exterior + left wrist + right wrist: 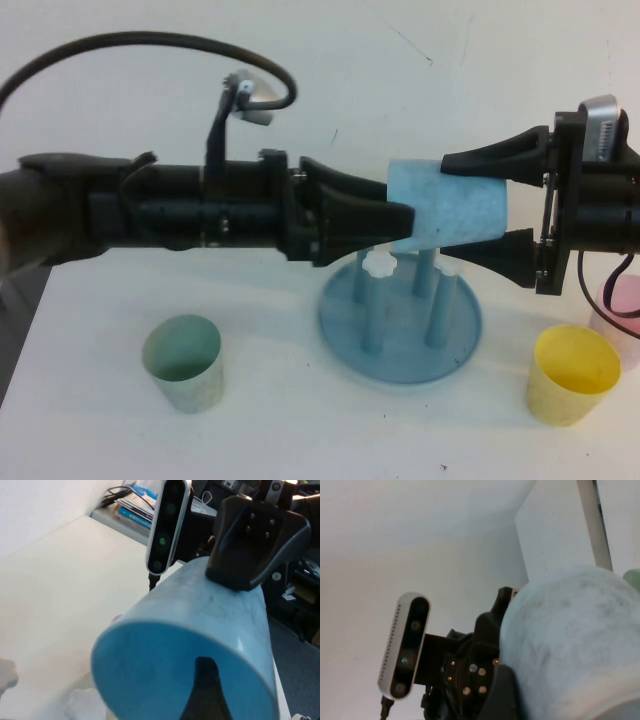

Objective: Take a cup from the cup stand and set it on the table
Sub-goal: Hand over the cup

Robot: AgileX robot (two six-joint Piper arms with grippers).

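On the bench (pixel 90 400), far left and near, stands a pale green cup (pixel 184 362), untouched. The left hand (pixel 385 225) reaches in from the left to the cup (pixel 450 212), jaws open, one finger inside its mouth. The cup lies on its side in the air just above the cup stand (pixel 400 335). From the right, the right hand (pixel 480 205) straddles the cup's closed end, fingers above and below. A clean handover seems the need: only one hand should hold it, then carry it clear of the pegs and the yellow cup (pixel 574 374) before setting it upright.
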